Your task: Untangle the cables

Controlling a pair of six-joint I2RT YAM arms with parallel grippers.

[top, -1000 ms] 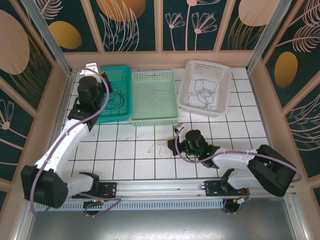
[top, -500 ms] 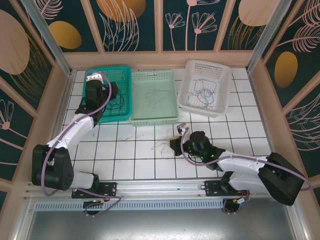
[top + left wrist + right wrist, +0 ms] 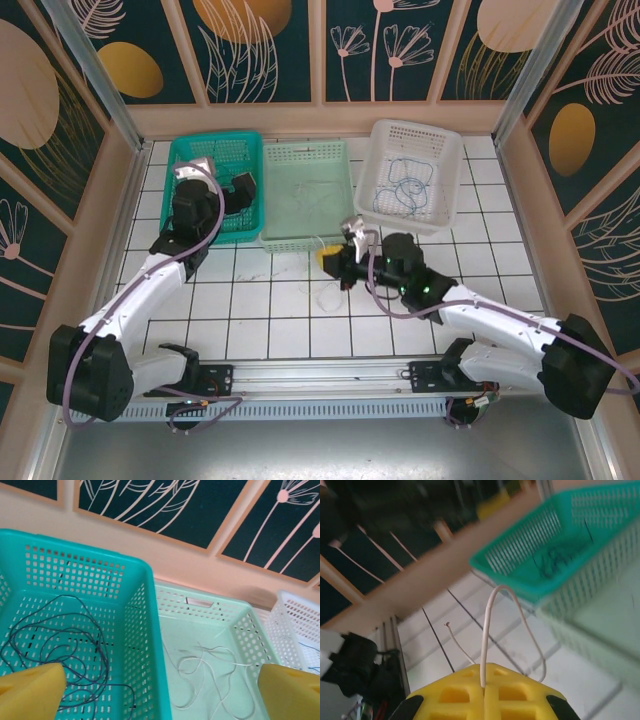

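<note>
Right arm has swung forward to the pale green basket's point(image 3: 290, 241) near rim, whitish cable point(image 3: 485, 640) in tow; left jaws have sprung apart.
Right jaws clench that cable, its tail trailing on the bench point(image 3: 250, 320). Beyond, left jaws gape above the teal basket point(image 3: 135, 610) with the black cable point(image 3: 60, 640); blue cable point(image 3: 405, 188) lies in the white basket point(image 3: 415, 127).

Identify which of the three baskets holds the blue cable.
The white basket, far right of the row. Its blue cable lies in loops; the teal basket holds a dark cable and the pale green basket a pale cable.
</note>
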